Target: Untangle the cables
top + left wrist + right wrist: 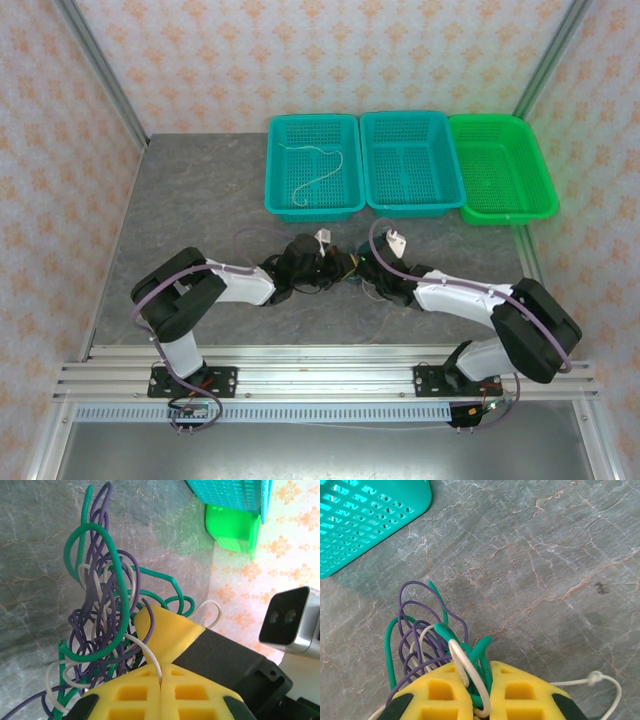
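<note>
Centrally, the left gripper [161,692] and right gripper [480,702] meet, both pinching the cables [102,625] bunched between them. Bare table [200,200] spreads around. Baskets [410,117] line the far edge; the left basket [274,170] holds one white cable [318,172].

top camera looks down on the whole table [190,200] from above and behind the cable tangle [107,610]; both wrist cameras sit close over it (shared by all three).

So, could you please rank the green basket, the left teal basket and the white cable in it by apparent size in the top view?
Green basket and left teal basket: largest, too alike to rank.
White cable: clearly smallest.
</note>
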